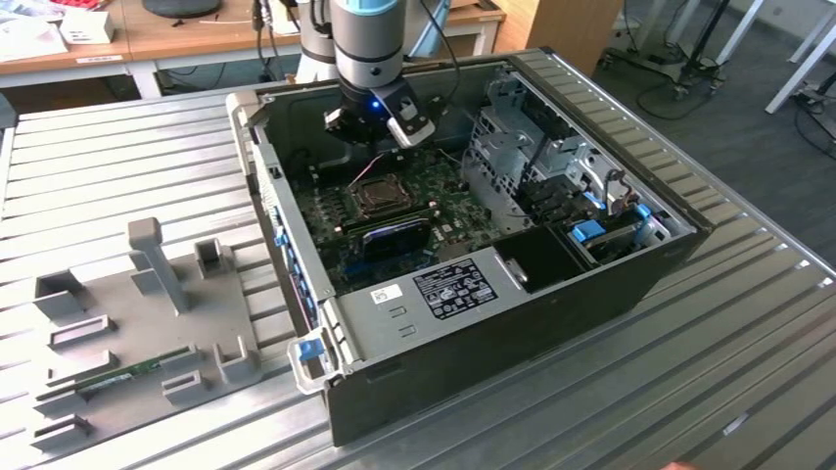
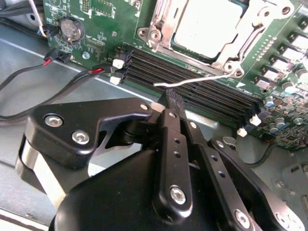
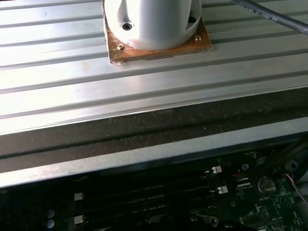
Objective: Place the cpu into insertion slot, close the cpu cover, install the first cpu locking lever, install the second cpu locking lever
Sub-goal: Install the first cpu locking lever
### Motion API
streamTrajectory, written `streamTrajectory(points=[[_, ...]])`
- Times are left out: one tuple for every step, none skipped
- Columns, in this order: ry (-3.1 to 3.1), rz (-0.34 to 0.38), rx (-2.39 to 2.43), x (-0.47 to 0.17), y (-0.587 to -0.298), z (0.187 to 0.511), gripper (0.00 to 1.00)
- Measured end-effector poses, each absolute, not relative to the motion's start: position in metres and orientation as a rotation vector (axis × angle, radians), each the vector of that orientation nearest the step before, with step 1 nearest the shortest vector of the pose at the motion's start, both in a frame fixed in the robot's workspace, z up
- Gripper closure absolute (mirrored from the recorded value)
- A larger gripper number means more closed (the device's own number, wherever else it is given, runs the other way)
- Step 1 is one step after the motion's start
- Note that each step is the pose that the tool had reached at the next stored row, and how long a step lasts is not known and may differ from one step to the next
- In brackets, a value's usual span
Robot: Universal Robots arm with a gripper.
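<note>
Motherboard work inside an open computer case [image 1: 653, 257], which lies on its side on a ribbed metal table [image 1: 117, 157]. In the exterior view the arm's gripper [image 1: 372, 117] hangs inside the case at about twelve o'clock from the insertion slot [image 1: 382, 194], near it but above the green motherboard [image 1: 451, 201].

In the second wrist view the gripper [image 2: 173, 98] appears with its black fingers [image 2: 174, 102] pressed together, tips meeting and holding nothing. The tips sit just beside the long black memory slots [image 2: 192, 86]. At about one o'clock from the tips lies the socket. The cpu [image 2: 208, 24] already sits in the insertion slot, its dull grey top showing through the window of the cpu cover [image 2: 260, 26], which looks folded down flat around it.

One thin wire locking lever [image 2: 197, 82] sticks out sideways over the memory slots, its bent end free and not tucked under any catch. So, judging from this, placing the chip and closing the cover look done, while at least this lever remains unlatched; the other lever's state cannot be made out.

A white sticker with dark print [image 1: 455, 289] sits on the case's metal bracket at about five o'clock from the socket; its writing is too small to read. A round coin battery [image 2: 72, 29] sits at ten o'clock from the fingertips. A grey holder tray [image 1: 131, 323] lies on the table, close beside the case.
</note>
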State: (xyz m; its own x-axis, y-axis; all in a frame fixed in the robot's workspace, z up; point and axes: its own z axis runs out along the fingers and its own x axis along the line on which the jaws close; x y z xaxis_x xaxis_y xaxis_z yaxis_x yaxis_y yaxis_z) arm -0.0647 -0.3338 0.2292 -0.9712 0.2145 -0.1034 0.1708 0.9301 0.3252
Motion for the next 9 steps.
streamTrajectory(points=[[2.951,0.479,0.296,-0.0651,-0.3339,0.2286,0.89],[2.950,0.479,0.296,-0.0654,-0.3340,0.2279,0.89],[2.950,0.479,0.296,-0.0655,-0.3340,0.2271,0.89],[2.950,0.479,0.295,-0.0655,-0.3341,0.2262,0.89],[2.950,0.478,0.295,-0.0655,-0.3342,0.2252,0.89],[2.950,0.478,0.296,-0.0656,-0.3342,0.2243,0.89],[2.950,0.477,0.295,-0.0655,-0.3343,0.2235,0.89],[2.950,0.475,0.295,-0.0656,-0.3343,0.2227,0.89],[2.950,0.475,0.295,-0.0656,-0.3343,0.2220,0.89]])
